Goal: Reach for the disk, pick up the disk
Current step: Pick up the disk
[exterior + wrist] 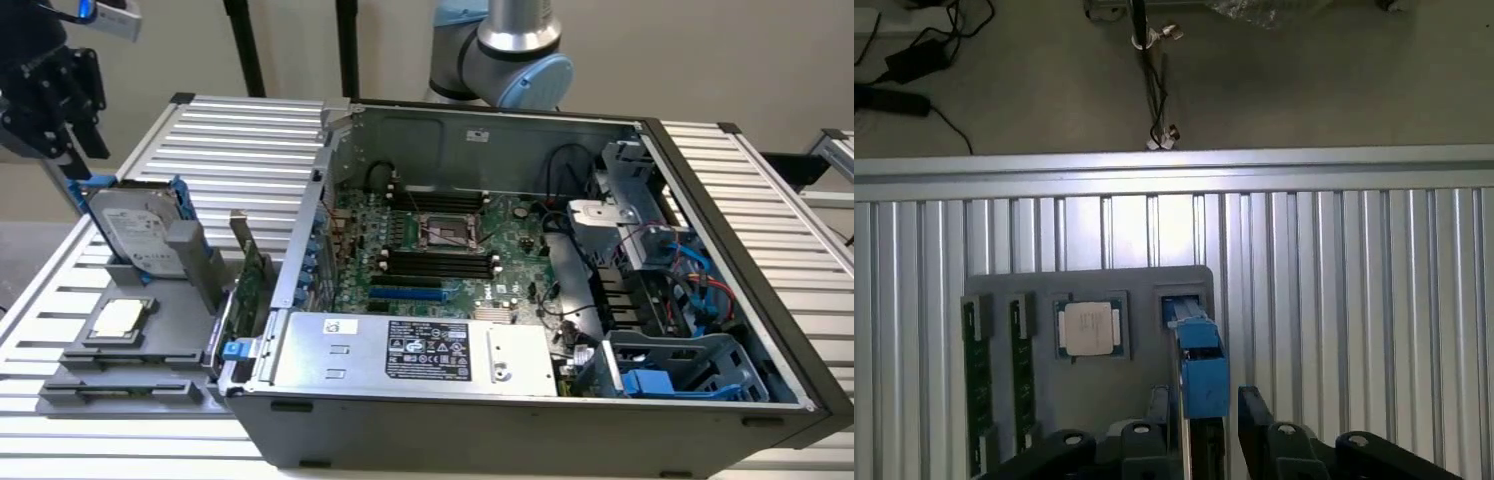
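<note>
Standing upright, the disk (131, 228) occupies a tray (83, 386) on the ribbed table (240, 140).

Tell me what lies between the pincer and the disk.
Nothing: in the wrist view the open pincer is still above the disk, which is seen between its fingers.

A table of ribbed aluminium profiles (240, 130) is seen in the exterior view, and pale light is reflected along its slats. On the far side a plain beige wall (694, 50) is shown. Two black posts (246, 50) are set in front of this wall, toward the exterior view's left. In the wrist view a grey floor (1304, 90) is seen beyond the table's edge rail (1174, 165), where a bright band of light is reflected. Black cables (924, 55) are laid on this floor.
</note>
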Available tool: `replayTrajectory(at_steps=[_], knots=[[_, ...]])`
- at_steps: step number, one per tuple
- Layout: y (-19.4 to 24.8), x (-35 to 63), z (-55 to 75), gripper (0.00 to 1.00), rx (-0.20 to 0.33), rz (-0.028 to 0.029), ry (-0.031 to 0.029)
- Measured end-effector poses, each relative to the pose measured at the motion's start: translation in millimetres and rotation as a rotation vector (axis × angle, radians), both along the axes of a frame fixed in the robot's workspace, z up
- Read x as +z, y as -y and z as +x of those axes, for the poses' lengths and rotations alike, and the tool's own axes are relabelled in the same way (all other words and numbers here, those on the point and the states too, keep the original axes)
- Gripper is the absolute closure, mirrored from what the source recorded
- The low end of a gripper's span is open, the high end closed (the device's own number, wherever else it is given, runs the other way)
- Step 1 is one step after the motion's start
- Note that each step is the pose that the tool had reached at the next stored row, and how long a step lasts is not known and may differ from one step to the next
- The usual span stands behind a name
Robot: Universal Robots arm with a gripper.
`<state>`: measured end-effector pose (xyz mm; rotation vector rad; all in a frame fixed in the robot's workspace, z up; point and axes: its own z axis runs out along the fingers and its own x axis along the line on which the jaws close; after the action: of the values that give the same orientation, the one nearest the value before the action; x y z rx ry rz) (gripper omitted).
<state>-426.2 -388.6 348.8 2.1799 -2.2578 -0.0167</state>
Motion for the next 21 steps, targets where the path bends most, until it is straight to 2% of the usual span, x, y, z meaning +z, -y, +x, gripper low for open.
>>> replayTrajectory(at_steps=[3, 4, 21], knots=[[-0.9, -1.7, 0.0, 0.53, 0.002, -0.0002, -0.0002], [-1.1, -2.9, 0.0, 0.46, 0.004, -0.0002, -0.0001], [-3.0, -33.9, -0.6, 0.46, 0.034, -0.0002, 0.0015]])
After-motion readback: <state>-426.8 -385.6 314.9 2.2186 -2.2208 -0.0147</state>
